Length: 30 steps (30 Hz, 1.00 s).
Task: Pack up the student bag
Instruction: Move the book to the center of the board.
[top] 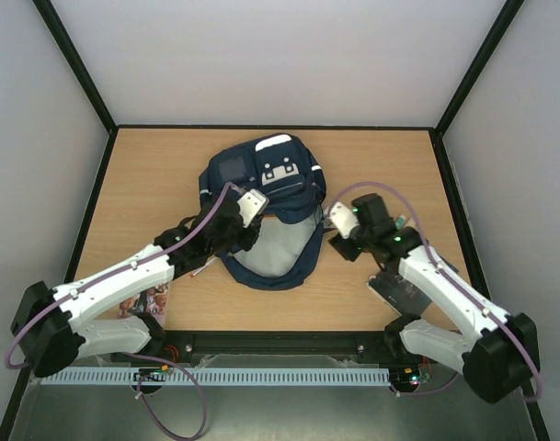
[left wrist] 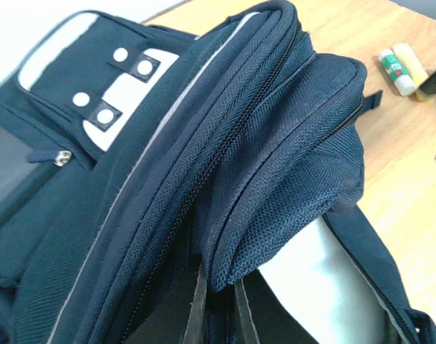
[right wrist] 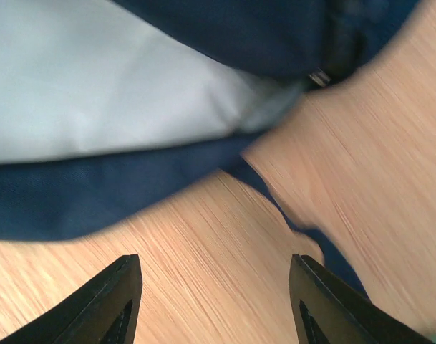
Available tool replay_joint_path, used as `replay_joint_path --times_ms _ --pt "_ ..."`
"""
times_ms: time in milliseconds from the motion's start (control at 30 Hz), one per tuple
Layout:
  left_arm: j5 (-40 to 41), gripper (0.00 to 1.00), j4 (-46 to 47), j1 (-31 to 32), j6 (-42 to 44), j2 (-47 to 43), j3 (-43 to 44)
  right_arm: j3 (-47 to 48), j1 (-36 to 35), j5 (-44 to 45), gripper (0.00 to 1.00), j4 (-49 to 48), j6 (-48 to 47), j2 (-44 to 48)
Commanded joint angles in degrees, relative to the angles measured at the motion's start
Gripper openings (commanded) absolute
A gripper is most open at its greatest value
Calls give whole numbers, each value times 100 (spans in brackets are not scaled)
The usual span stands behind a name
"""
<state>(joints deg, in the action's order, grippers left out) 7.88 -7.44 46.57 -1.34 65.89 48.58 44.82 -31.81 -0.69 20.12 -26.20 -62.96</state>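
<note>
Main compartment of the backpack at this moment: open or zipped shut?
Open. The student bag gapes toward the arms, and its pale grey lining shows inside the mouth in the top view and both wrist views.

Soft, even light fills the top view from above: the table [top: 151,184] is bright and warm, the pale walls [top: 261,55] are near washed out, and only faint, blurred shadows lie beneath the arms and around the student bag [top: 261,197], whose navy cloth reads almost black. The left wrist view is crisp at the centre, with the weave and zip teeth distinct, while its upper left corner burns white and the glue sticks [left wrist: 400,68] look soft. The right wrist view is smeared: wood grain streaks diagonally, fabric edges are blurred, and the right end effector [right wrist: 216,294] is a dark silhouette.
</note>
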Motion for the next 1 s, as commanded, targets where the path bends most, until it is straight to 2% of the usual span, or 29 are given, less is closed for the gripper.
replay_joint_path --times_ms 0,167,367,500,533,567,600,700,767,867,967 --pt "-502 2 425 -9 -447 407 238 -283 910 -11 57 1180 410 667" --pt "329 2 215 390 -596 1129 562 -523 2052 147 57 1825 388 1093" --pt "484 2 261 619 -845 1492 442 -424 3509 416 58 1987 -31 1061" --pt "503 3 46 787 -908 1467 404 -438 4388 243 60 2036 -283 821" --pt "481 7 -1 830 -911 1427 392 -439 4608 150 61 2040 -327 737" --pt "459 15 -62 876 -915 1388 390 -432 4820 64 61 2041 -359 636" --pt "419 27 -134 942 -932 1339 396 -405 5030 -30 62 2051 -379 533" --pt "244 46 -350 1110 -986 1134 449 -226 5626 -348 63 2136 -438 156" --pt "132 53 -476 1196 -1055 1000 557 -157 5932 -427 64 2139 -492 -5" --pt "-125 55 -588 1283 -1159 861 707 -53 6389 -473 66 2087 -593 -319" --pt "-548 63 -541 1359 -1419 882 862 239 6990 -765 69 2179 -635 -902"
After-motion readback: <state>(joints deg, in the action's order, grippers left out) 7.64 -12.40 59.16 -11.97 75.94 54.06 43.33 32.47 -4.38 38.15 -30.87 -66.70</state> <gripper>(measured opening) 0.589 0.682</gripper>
